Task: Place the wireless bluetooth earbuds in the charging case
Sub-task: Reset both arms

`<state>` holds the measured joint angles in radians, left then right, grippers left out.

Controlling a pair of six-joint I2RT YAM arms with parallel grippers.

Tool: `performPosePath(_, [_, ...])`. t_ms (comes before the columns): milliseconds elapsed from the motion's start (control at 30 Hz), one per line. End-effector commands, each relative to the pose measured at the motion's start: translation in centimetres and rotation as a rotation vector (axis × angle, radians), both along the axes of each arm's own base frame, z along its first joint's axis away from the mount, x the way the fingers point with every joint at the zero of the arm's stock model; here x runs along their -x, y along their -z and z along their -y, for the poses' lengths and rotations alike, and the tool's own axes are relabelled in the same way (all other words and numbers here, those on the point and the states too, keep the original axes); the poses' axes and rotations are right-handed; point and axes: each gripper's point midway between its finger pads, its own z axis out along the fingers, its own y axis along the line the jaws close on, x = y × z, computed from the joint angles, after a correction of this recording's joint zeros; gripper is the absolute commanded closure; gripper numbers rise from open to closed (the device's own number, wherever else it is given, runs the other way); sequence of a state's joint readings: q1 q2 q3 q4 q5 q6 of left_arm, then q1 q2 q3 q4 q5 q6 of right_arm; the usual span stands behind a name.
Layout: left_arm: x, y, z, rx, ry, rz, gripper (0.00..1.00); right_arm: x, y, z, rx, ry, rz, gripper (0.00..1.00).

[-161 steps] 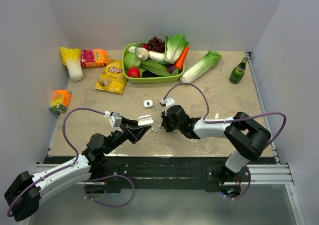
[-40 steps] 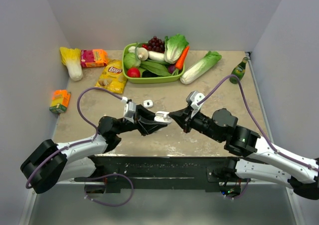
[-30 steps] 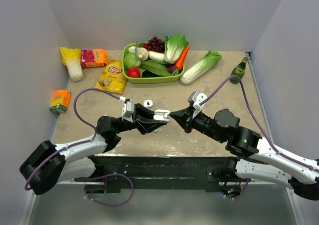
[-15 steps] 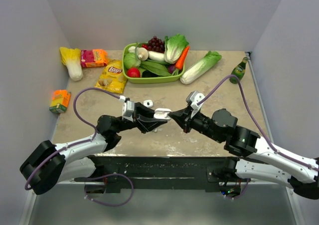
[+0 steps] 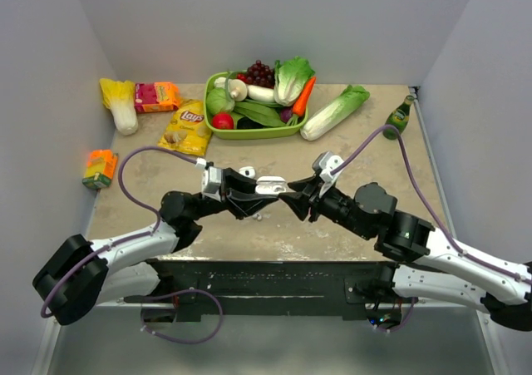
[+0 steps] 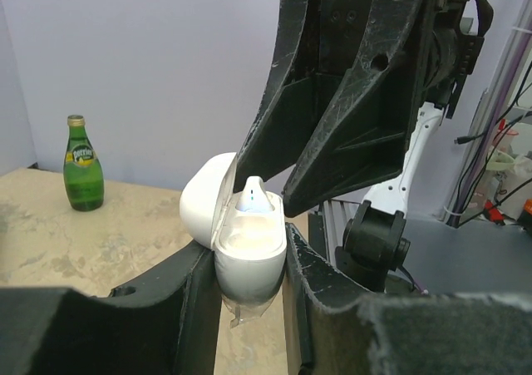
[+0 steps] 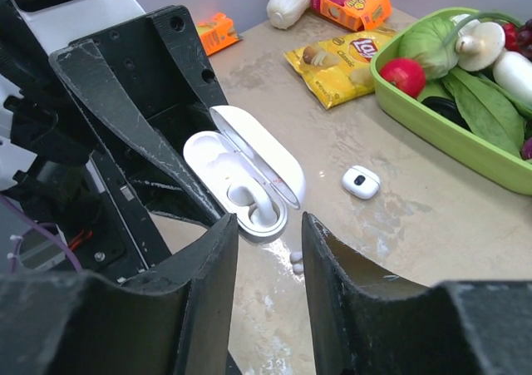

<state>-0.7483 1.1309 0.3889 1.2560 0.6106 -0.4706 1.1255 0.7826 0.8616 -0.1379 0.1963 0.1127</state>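
Judging from both wrist views, seating is your weak point. Your left gripper (image 6: 248,249) is clenched on the open charging case (image 7: 249,169), held up off the table (image 7: 399,225) with the lid swung back. One wireless bluetooth earbud (image 6: 252,197) stands in the nearer well, its tip proud of the rim. Your right gripper (image 7: 268,221) hangs over it, fingers parted, nothing visibly pinched.

Risks noted:
- If that earbud is not fully home, a tilt of the case or a brush from a right finger could flick it out.
- The other well looks unfilled. The loose earbuds (image 7: 295,261) lie on the table just under the case, so reaching down for them could clip it.

Not verifiable:
- Whether the standing earbud is seated or merely resting.
- Whether the right fingertips touch it.
- How many loose earbuds there are; they read as tiny white specks.
- A second small white case (image 7: 362,182) lies shut nearby, contents unknown.
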Motion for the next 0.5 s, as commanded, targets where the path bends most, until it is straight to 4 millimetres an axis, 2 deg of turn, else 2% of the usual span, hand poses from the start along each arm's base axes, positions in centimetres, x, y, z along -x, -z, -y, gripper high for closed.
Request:
performPosePath(0, [2.5, -7.8, -2.7, 0.253, -0.024, 0.285, 1.00, -0.3, -1.6, 1.1, -0.068, 0.052, 0.003, 0.60])
performPosePath(100, [2.4, -7.5, -2.8, 0.246, -0.037, 0.279, 1.00, -0.9, -2.7, 3.0, -0.135, 0.139, 0.013, 0.59])
performPosePath(167, [2.6, -7.4, -3.2, 0.248, -0.046, 0.278, 1.00, -1.4, -3.9, 5.4, -0.215, 0.227, 0.027, 0.59])
performPosePath(233, [2.9, -7.0, -3.8, 0.244, -0.063, 0.271, 1.00, -1.9, -2.7, 6.5, -0.221, 0.287, 0.012, 0.59])
performPosePath(333, [3.2, -5.9, -4.7, 0.234, -0.091, 0.234, 1.00, -2.5, 1.0, 5.8, -0.143, 0.323, -0.070, 0.56])
performPosePath(367, [3.3, -5.6, -5.0, 0.234, -0.097, 0.223, 1.00, -2.7, 3.5, 4.2, -0.072, 0.310, -0.125, 0.55])
performPosePath(400, [3.3, -4.3, -5.4, 0.226, -0.113, 0.187, 1.00, -2.4, 5.1, 3.0, -0.038, 0.273, -0.162, 0.54])
performPosePath(467, [3.7, -3.9, -6.3, 0.237, -0.133, 0.165, 1.00, -2.3, 8.5, 0.5, 0.027, 0.230, -0.235, 0.54])
